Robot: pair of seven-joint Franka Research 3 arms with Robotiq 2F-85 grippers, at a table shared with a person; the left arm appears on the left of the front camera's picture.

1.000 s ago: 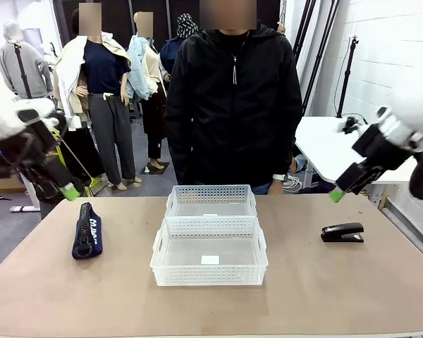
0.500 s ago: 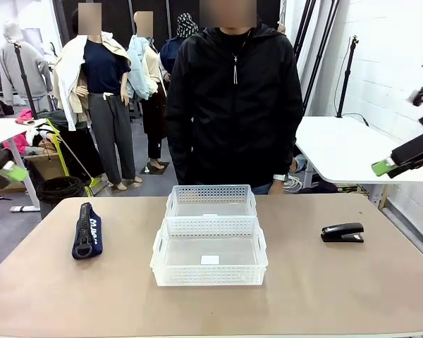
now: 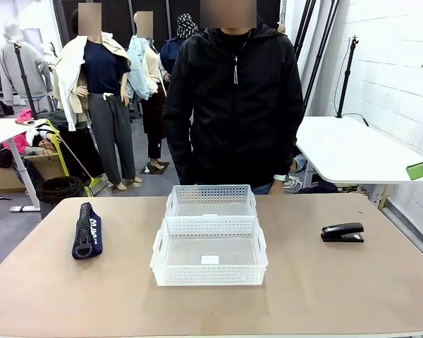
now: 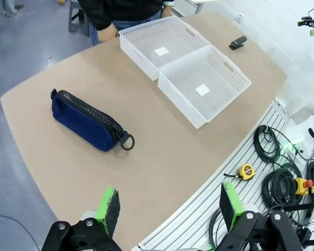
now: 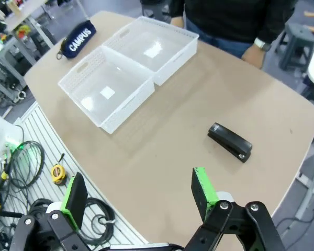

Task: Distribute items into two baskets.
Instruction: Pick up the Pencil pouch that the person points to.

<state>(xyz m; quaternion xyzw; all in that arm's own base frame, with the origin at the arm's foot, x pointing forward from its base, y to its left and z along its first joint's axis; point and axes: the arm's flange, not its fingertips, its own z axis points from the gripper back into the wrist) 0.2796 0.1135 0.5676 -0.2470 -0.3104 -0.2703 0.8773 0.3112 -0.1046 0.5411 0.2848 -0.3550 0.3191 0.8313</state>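
Right hand (image 5: 138, 189) well apart from stapler (image 5: 230, 142)

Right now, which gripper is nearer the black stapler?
Right. The right gripper hangs open, raised at the table's right end, where the stapler lies. The left gripper is raised at the opposite end, beyond the navy pouch, with both baskets between.
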